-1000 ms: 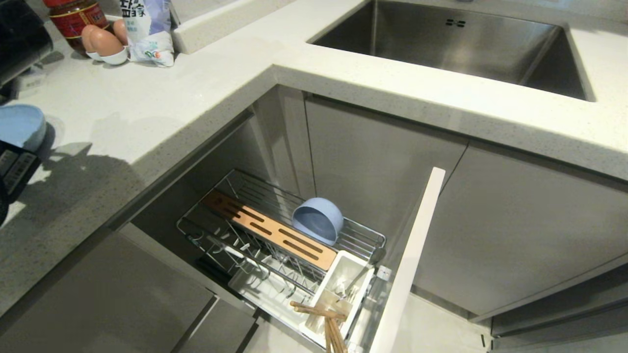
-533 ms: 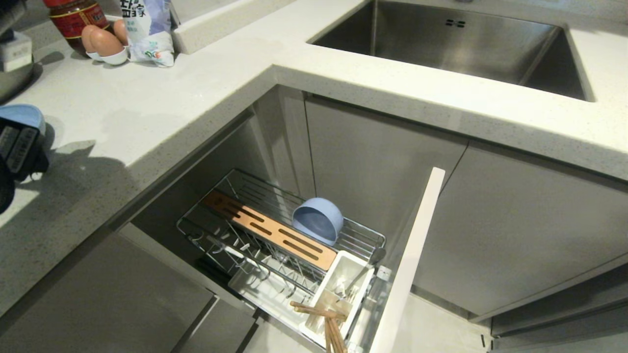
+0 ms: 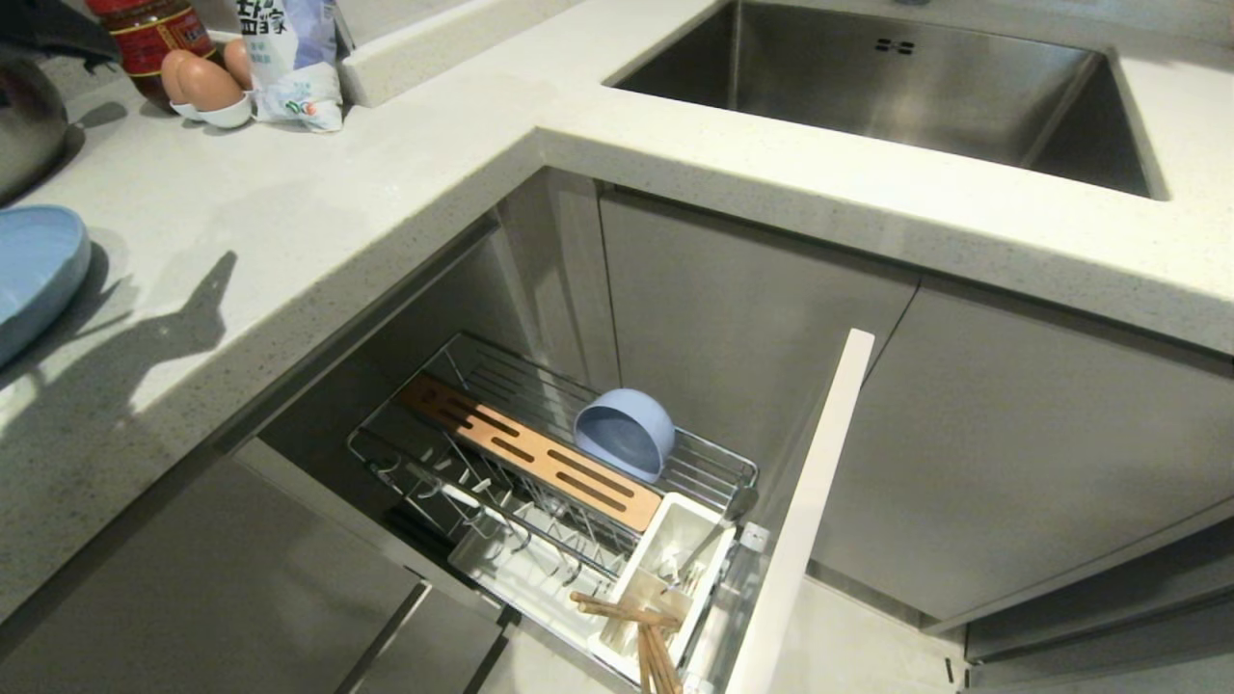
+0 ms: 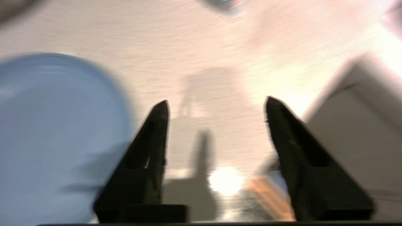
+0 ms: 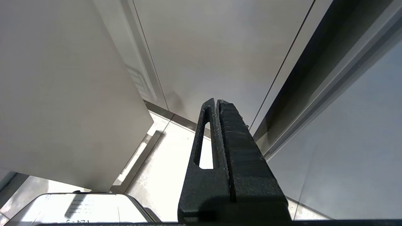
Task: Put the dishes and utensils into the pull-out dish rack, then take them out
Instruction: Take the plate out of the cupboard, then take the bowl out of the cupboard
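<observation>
Lying beside spread fingers (image 4: 157, 138): plate (image 4: 56, 138).

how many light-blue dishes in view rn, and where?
2. The bowl lies on its side in the pull-out dish rack; the plate sits on the countertop, at the head view's left edge.

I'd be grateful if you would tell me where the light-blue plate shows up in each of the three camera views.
Head view: the light-blue plate lies on the countertop, cut off by the picture's left edge.
Left wrist view: the plate fills the left of the picture, beside the open left gripper, untouched.
Right wrist view: not in it.
Shared landmark: the pale countertop under the plate.
</observation>
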Controlling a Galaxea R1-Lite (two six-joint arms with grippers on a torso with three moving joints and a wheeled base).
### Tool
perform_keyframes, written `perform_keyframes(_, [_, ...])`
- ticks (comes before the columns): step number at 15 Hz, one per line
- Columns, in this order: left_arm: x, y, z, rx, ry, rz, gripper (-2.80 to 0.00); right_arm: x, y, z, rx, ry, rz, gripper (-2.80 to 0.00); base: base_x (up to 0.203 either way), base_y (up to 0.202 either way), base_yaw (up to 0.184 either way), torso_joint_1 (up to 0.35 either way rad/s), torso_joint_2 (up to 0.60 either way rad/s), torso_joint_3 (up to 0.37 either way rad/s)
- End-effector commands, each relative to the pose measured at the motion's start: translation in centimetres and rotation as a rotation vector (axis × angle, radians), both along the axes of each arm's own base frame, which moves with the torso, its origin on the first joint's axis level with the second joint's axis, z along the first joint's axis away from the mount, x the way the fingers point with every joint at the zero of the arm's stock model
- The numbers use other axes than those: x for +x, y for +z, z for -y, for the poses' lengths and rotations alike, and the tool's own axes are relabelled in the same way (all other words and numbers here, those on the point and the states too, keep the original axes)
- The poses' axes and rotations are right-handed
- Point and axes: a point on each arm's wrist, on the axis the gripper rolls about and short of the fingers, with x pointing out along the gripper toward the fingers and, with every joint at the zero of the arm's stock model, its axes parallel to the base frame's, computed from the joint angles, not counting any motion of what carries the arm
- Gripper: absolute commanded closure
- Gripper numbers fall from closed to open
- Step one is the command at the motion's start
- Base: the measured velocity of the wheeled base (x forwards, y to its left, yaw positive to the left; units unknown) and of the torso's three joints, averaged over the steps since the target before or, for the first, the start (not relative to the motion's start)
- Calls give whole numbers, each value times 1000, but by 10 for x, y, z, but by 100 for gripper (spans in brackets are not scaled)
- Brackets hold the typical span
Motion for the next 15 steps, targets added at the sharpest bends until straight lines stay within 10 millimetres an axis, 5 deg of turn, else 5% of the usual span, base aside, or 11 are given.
perform_keyframes(1, [-10, 2, 0, -138, -56, 32, 0, 0, 0, 0, 0, 0, 0, 0, 0, 0, 0, 0, 0, 0])
perform_keyframes(6, [-9, -27, 48, -254, -283, -100, 0, 0, 0, 0, 0, 0, 0, 0, 0, 0, 0, 0, 0, 0])
perform_keyframes(15, [44, -117, 138, -191, -243, -407, 0, 0, 0, 0, 0, 0, 0, 0, 0, 0, 0, 0, 0, 0])
